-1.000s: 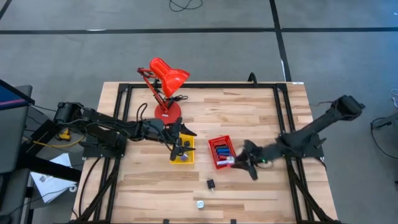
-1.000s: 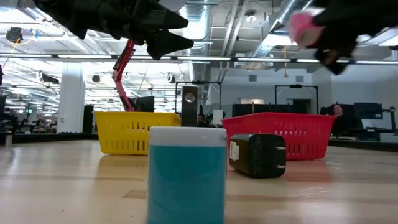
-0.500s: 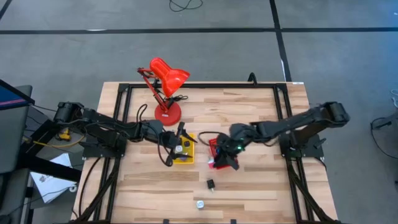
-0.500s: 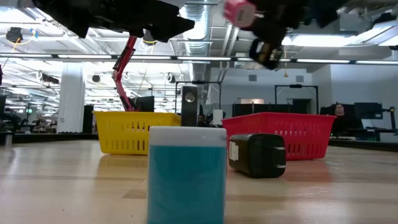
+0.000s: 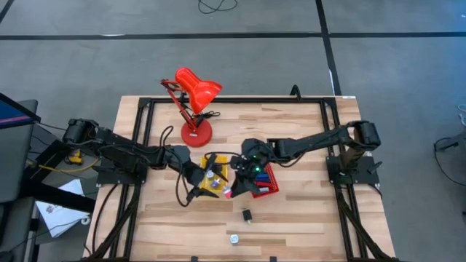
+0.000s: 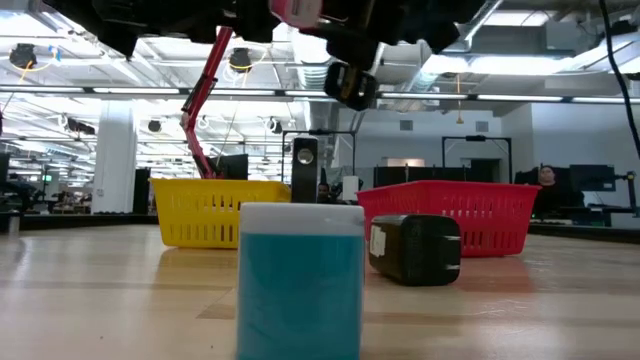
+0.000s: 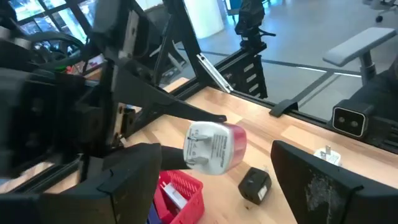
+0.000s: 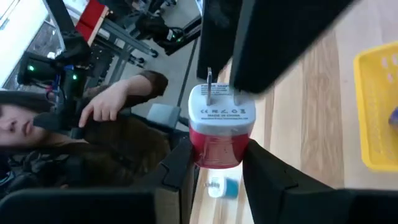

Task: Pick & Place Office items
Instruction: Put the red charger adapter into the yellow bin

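On the table's left we are reaching our left arm toward the centre, with the left gripper [image 5: 198,183] hanging over the near edge of the yellow tray [image 5: 215,189], which has a few small items in it; its fingers [image 7: 124,186] are standing spread apart with nothing between them. Behind it the red lamp [image 5: 193,91] is standing near the far edge. Just right of the yellow tray, the right gripper [image 5: 237,188] is clamping a pink and white plug [image 8: 221,127] in the air, its metal prongs pointing away from the gripper, so the plug is sitting between the two trays and above the table. The left wrist view is showing that plug [image 7: 214,147] held up between the grippers. Next comes the red tray [image 5: 266,185], holding blue pieces. Nearer the front edge a black adapter [image 5: 247,215] is lying on the wood, and a teal and white piece [image 5: 234,238] is sitting closest to the edge. A person [image 8: 74,143] is showing in the room beyond.
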